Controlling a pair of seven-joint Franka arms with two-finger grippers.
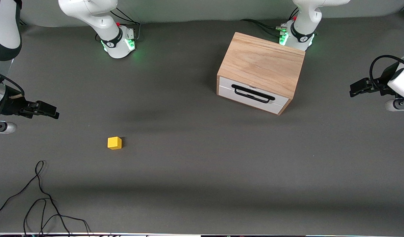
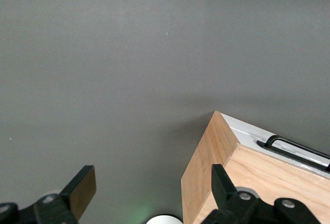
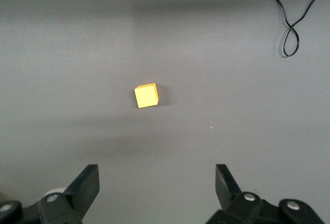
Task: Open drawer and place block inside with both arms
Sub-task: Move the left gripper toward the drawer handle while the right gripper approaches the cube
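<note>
The drawer is shut; the block lies nearest the right gripper, the left gripper by the box, both jaws wide and empty

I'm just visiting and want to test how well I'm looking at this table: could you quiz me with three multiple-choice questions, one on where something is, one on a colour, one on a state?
1. Where does the block lie?
A. On the wooden box
B. On the bare table, toward the right arm's end
C. Inside the drawer

2. What colour is the drawer handle?
A. Black
B. Red
C. Yellow

3. What state is the drawer in?
A. Pulled fully out
B. Removed
C. Shut

Answers:
1. B: the yellow cube sits alone on the grey table, nearer the front camera than the box.
2. A: a black wire bar crosses the white front.
3. C: the white front sits flush with the wooden box.
</note>
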